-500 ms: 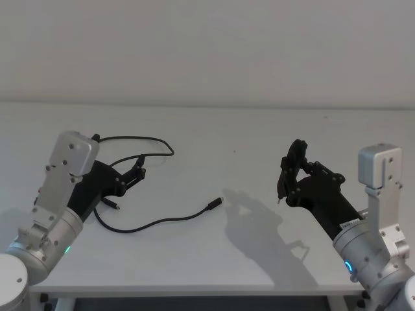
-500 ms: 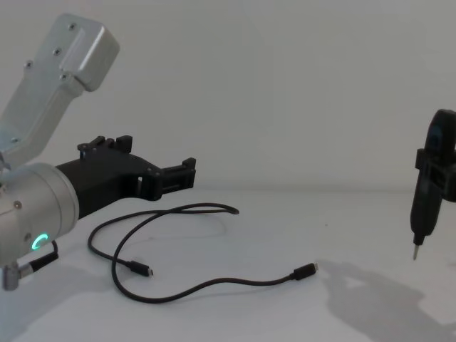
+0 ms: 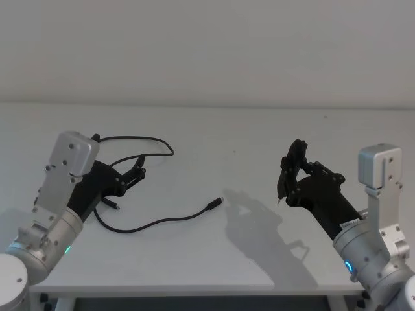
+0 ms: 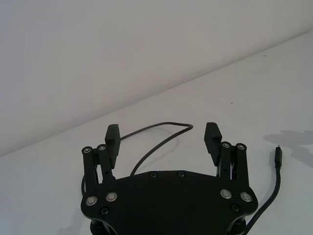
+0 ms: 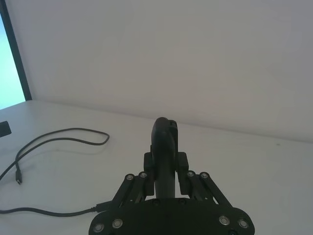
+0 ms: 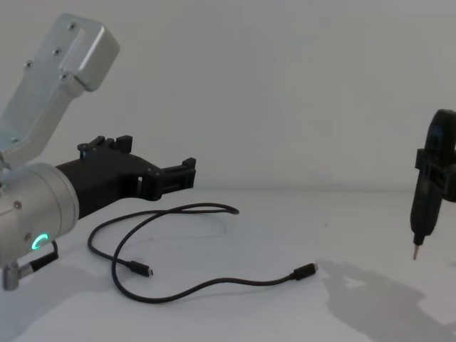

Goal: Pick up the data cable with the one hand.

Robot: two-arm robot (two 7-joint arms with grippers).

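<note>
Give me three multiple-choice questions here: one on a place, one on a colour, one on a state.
1. The cable lies: A) on the table by the left pincer; B) on the floor; C) in a box.
2. The cable is: A) white; B) black; C) red.
3. The right pincer, up at the right, is: A) open; B) shut on a tool; C) shut on the cable.

1A: it curls on the table below the open left pincer.
2B: it is dark against the white table.
3B: its jaws clamp the slim tool.
</note>
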